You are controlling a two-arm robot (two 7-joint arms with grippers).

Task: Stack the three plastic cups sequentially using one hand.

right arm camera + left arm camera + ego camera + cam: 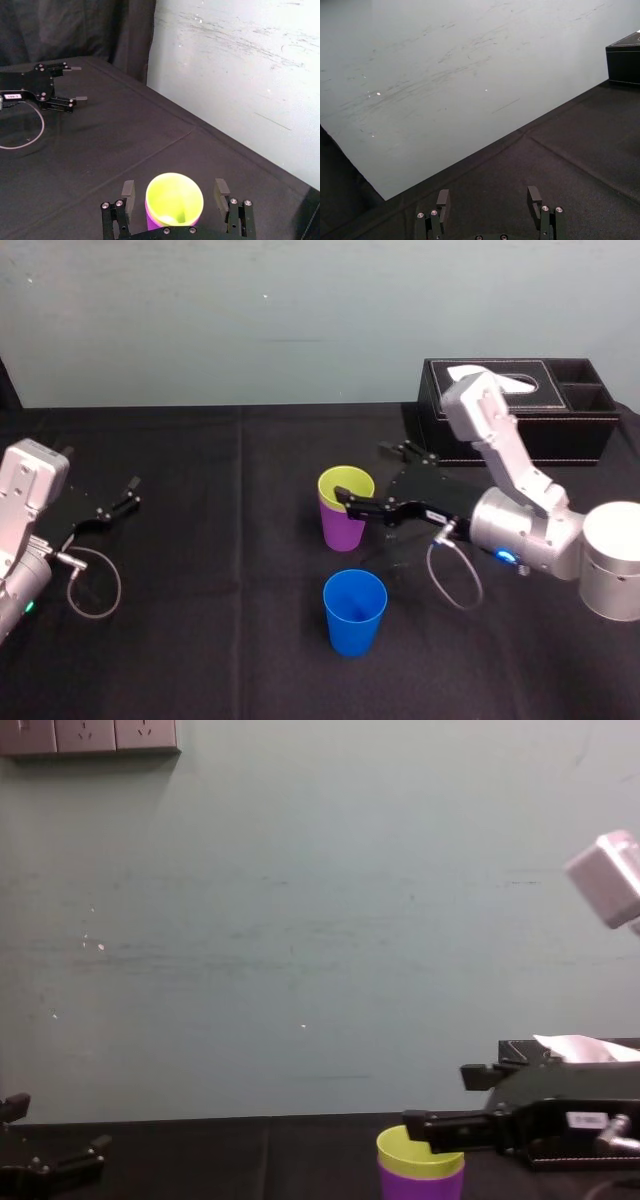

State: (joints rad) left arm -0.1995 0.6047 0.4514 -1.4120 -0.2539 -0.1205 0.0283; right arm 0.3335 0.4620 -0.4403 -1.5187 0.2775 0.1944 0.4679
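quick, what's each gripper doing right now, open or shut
Left gripper: open, holding nothing, parked at far left.
Right gripper: open, straddling the yellow-green cup nested in the purple cup, not gripping it.

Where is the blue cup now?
Head view: the blue cup stands alone at centre, just nearer the robot than the yellow-green cup nested in the purple cup.

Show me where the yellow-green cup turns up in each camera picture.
Head view: yellow-green cup centre, nested in the purple cup.
Chest view: cup at bottom edge, right of centre.
Right wrist view: cup close up, inside the open right tool.
Left wrist view: idle left tool faces wall and tissue box.
Shared landmark: the purple cup.
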